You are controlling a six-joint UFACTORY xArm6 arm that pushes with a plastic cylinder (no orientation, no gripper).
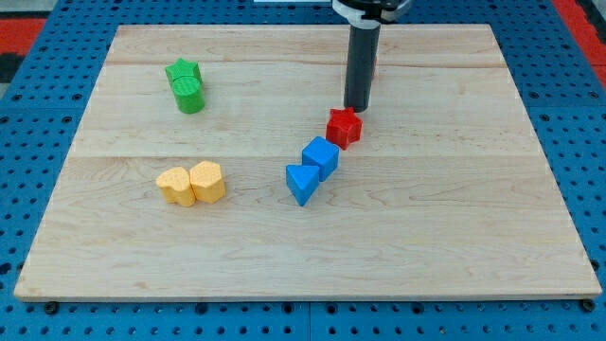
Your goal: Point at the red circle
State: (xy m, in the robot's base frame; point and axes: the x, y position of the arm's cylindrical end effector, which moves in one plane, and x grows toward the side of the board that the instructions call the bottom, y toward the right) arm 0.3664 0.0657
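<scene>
My tip point(357, 109) rests on the wooden board point(454, 218) in the upper middle of the view. It sits just above a red star-shaped block point(345, 128), close to its top edge. A thin red sliver point(375, 64) shows at the rod's right side, higher up. It is some red block mostly hidden behind the rod, and its shape cannot be made out.
A blue cube point(321, 155) and a blue triangle point(302, 183) lie just below the red star. A green star point(183, 71) and a green cylinder point(189, 96) touch at the upper left. Two yellow blocks point(174, 186) point(207, 181) touch at the lower left.
</scene>
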